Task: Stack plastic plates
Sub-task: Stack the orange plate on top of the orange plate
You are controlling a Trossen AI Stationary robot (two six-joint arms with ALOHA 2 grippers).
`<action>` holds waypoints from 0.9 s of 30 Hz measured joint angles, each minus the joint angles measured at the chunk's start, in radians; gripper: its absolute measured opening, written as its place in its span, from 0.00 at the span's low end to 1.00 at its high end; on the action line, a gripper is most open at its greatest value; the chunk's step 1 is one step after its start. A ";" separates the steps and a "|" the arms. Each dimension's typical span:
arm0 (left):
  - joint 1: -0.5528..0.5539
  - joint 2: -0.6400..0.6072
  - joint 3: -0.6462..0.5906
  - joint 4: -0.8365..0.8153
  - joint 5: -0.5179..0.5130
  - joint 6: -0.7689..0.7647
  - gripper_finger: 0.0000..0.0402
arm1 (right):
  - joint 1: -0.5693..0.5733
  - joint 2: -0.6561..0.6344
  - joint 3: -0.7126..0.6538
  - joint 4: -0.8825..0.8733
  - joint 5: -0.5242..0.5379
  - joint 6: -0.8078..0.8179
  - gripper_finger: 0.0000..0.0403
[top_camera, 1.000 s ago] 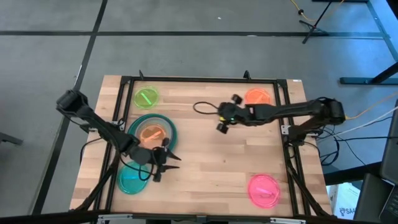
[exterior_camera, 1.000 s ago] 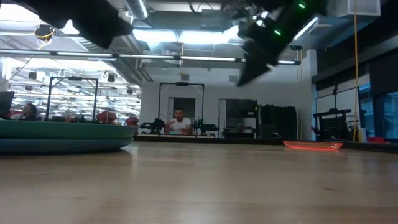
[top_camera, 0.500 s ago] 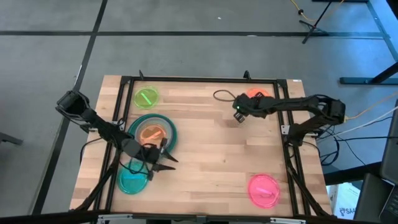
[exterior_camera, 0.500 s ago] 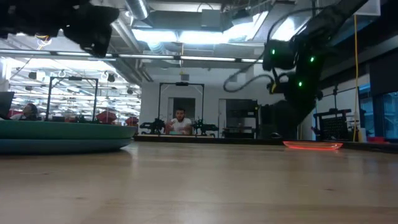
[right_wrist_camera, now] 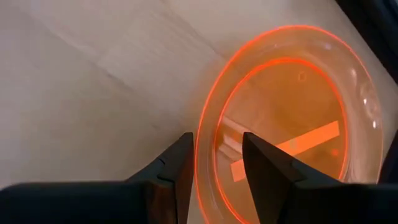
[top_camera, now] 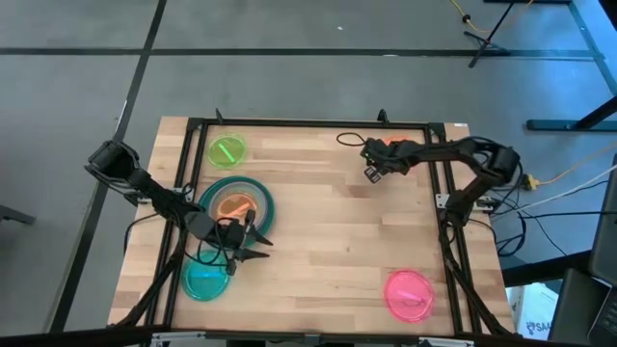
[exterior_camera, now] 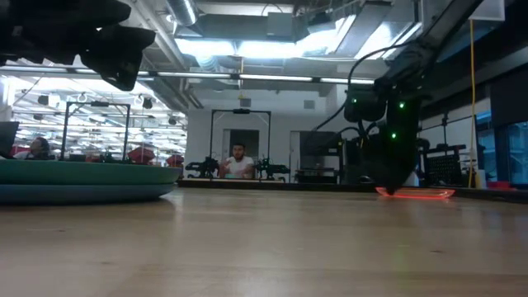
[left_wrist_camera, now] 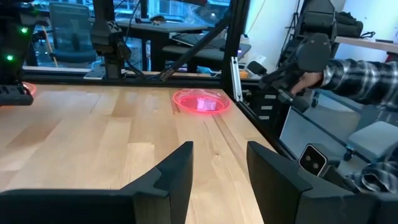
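Observation:
A small orange plate [right_wrist_camera: 292, 130] lies flat on the table at the far right [top_camera: 393, 144]. My right gripper [right_wrist_camera: 217, 168] is open and points down, one finger inside and one outside the plate's left rim; it also shows in the low view [exterior_camera: 394, 183]. My left gripper [top_camera: 253, 243] is open and empty, and hovers at the near edge of a stack [top_camera: 236, 204] of a large green plate with an orange plate on top. A lime plate [top_camera: 228, 151], a cyan plate [top_camera: 204, 280] and a pink plate [top_camera: 410, 294] lie singly on the table. My right gripper has the orange plate's rim [right_wrist_camera: 200, 155], on the side toward the table's left, between its open fingers, which come from above. I cannot tell whether a finger touches the rim. The plate lies flat on the table.
A black frame [top_camera: 289, 123] runs around the table. The middle of the table [top_camera: 328, 231] is bare wood. In the left wrist view a person's plaid sleeve [left_wrist_camera: 354, 74] shows beyond the table's right edge. More people sit in the room behind [exterior_camera: 239, 163].
My right gripper has gone from the table's middle toward its far right edge, tipped to point down, and come down over the orange plate's rim. The plates lie as before.

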 joint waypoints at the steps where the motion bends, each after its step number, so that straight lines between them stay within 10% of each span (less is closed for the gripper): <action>1: -0.002 0.000 0.000 0.000 0.000 0.000 0.36 | -0.005 0.009 0.000 0.003 0.001 0.000 0.32; 16: -0.019 0.000 0.000 -0.004 0.001 0.005 0.36 | -0.002 0.036 0.002 0.028 -0.024 -0.077 0.02; 27: -0.024 -0.023 0.001 -0.014 -0.009 0.007 0.36 | 0.200 0.038 0.074 0.018 0.066 -0.165 0.01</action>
